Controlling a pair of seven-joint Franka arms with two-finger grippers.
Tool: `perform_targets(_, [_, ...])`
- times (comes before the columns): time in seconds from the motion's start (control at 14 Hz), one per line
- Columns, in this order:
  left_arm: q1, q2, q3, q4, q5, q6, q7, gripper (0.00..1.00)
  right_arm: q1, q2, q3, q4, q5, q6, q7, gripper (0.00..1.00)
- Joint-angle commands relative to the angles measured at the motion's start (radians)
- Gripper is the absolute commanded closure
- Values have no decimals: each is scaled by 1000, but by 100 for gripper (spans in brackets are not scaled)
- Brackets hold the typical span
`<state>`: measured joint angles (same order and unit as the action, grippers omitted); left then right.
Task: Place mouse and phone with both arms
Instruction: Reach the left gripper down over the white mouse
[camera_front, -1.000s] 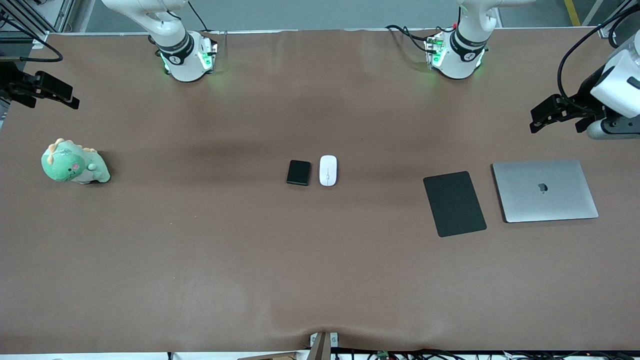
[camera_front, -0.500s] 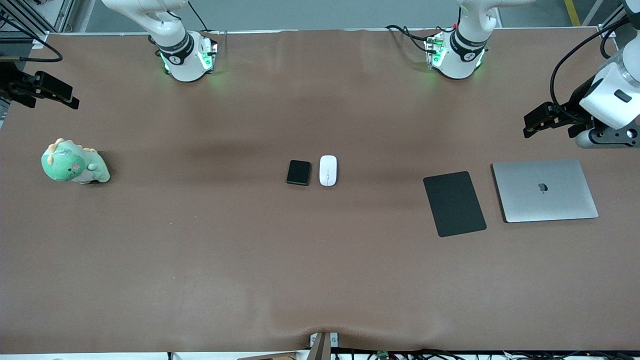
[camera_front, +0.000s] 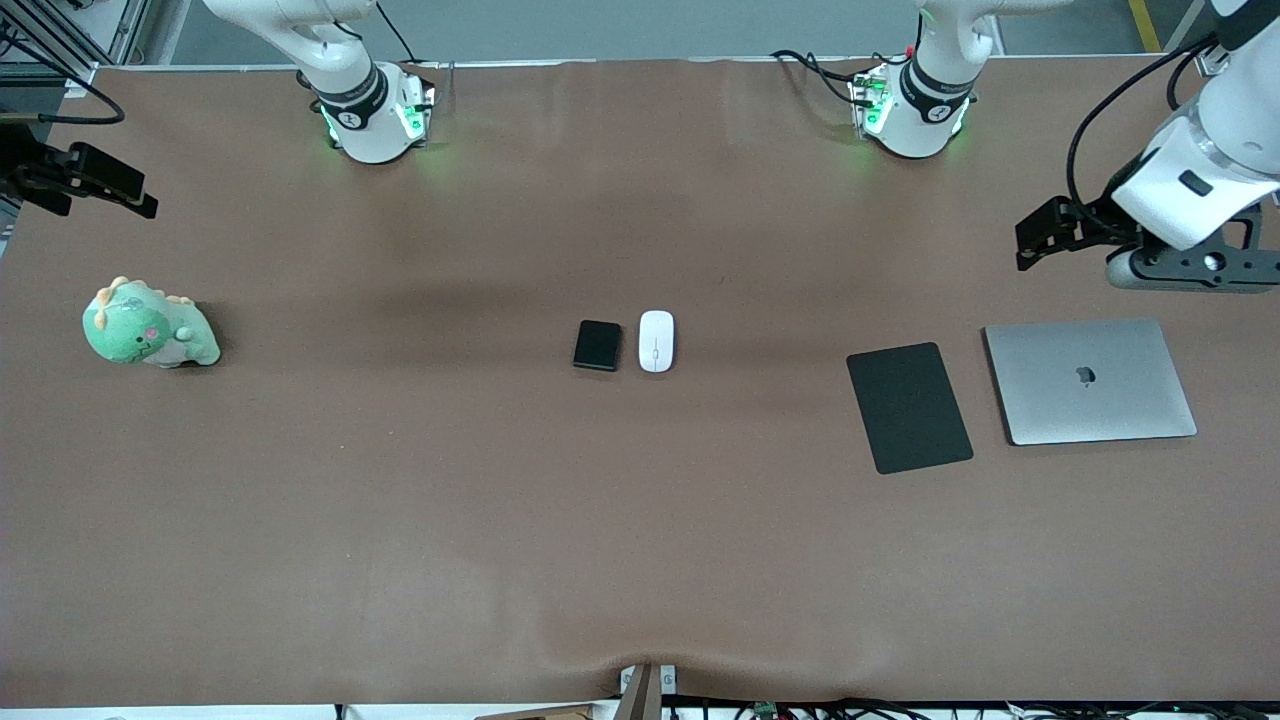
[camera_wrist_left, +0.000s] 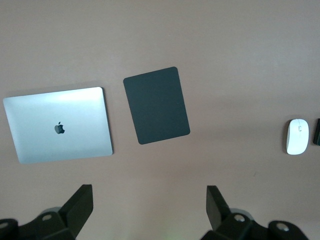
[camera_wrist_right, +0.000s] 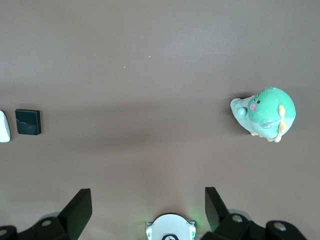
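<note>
left tool (camera_front: 1035, 232): fingers spread wide, empty; shifted toward table centre over the last second, now over bare table by the laptop (camera_front: 1090, 380).
right tool (camera_front: 110, 190): at table edge, wide per wrist view, waiting, unmoved.
mouse (camera_front: 656, 341) / phone (camera_front: 598, 345): mid-table, side by side, untouched.
meaning: approach just starting.
hidden: right arm mostly off frame.

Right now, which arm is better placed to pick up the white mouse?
Left, probably. The mouse lies on the phone's left-arm side, and the open left hand is up over that end of the table.
</note>
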<state>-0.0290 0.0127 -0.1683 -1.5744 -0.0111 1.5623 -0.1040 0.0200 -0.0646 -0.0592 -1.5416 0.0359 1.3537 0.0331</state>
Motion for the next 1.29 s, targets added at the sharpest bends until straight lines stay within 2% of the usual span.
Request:
perform_targets(0.0, [-26, 53, -31, 19, 8, 19, -8, 0, -12, 2, 6, 6, -8, -4, -12, 0])
perform_targets(0.36, [-158, 203, -62, 30, 8, 145, -6, 0, -12, 18, 6, 9, -10, -1, -12, 0])
perform_targets(0.64, [-223, 305, -62, 86, 6, 150, -29, 0, -12, 58, 6, 44, -7, -4, -13, 0])
perform_targets(0.86, [-311, 337, -60, 86, 13, 183, -176, 0, -9, 60, 6, 46, -7, -4, -12, 0])
perform_targets(1.21, [-422, 456, -60, 86, 13, 353, -393, 0, -3, 84, 7, 44, -4, -5, -12, 0])
